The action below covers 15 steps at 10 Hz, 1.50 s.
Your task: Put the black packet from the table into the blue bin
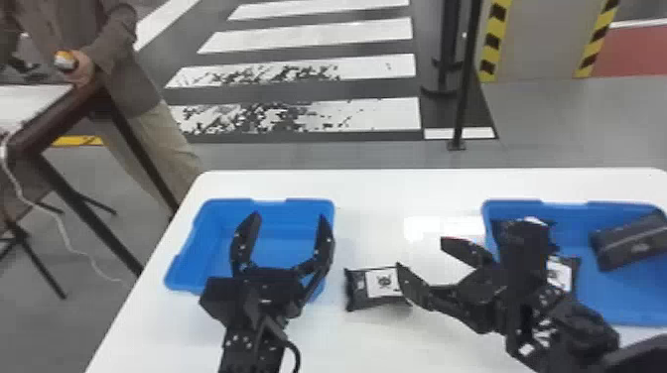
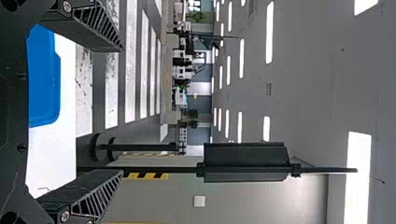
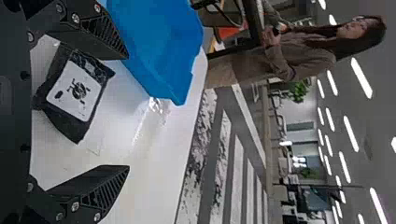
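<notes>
Two black grippers show over a white table (image 1: 377,193). The left gripper (image 1: 289,215), its fingers wide apart, is above the left blue bin (image 1: 211,218). The right gripper (image 1: 421,252) also has its fingers spread wide, beside the right blue bin (image 1: 610,297). One of its fingers overlaps the right end of the black packet (image 1: 382,287); whether they touch, I cannot tell. The packet lies on the table between the bins, its white label facing up. Inside the right bin are a dark case (image 1: 633,243) and a white-labelled packet (image 1: 561,273), partly hidden by the right arm.
</notes>
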Available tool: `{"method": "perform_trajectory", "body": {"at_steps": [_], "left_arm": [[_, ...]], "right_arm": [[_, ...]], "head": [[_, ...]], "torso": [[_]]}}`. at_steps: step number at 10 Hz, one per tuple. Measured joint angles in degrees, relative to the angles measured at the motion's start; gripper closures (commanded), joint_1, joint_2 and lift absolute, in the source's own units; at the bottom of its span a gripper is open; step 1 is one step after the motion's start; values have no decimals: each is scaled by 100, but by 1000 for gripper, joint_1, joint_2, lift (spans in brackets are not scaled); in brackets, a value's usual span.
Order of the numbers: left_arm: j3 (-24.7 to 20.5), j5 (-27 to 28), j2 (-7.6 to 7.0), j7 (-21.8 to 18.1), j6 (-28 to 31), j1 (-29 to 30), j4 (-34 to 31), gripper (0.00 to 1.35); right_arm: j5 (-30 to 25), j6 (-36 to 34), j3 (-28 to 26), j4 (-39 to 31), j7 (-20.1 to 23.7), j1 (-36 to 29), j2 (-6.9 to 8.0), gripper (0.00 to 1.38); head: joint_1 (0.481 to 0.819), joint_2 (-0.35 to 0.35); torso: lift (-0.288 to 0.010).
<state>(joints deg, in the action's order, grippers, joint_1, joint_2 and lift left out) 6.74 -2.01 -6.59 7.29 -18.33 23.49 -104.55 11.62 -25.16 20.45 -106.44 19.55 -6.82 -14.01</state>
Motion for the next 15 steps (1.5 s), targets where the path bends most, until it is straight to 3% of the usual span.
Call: {"method": "perform_trajectory", "body": {"at_steps": [2,4,7,8,9,10,13,15], "left_arm": [[-3,9,0,0,-7,7,0,94],[24,21,0,0,0,-14,0,94],[17,22,11,0,11,-33,0,94],[21,24,19,0,24,-52,0,90],[36,26,24,0,39,-82,0,90],[40,26,25,0,44,-92,0,90],[1,20,22,0,3,-33,0,91],[8,26,2,-1,-18,-10,0,94]], "right_arm": [[-164,-528,558,348,74,532,-42,170],[-208,-656,1382,1161,161,1352,-82,150],[-215,-641,2097,2376,42,2291,-7,67],[-116,-583,2412,2829,6,2626,19,98],[41,-557,2746,3175,-42,2895,44,383],[133,-558,2940,3281,-68,3003,62,834],[195,-512,3002,2837,-250,2857,39,889],[164,-277,2608,2178,-503,2453,12,889]], "head": [[695,256],[695,289],[695,286],[695,282],[695,281],[695,286],[695,317],[695,336]], "torso": [[-110],[-110],[-110],[-110],[-110],[-110],[-110],[-110]]}}
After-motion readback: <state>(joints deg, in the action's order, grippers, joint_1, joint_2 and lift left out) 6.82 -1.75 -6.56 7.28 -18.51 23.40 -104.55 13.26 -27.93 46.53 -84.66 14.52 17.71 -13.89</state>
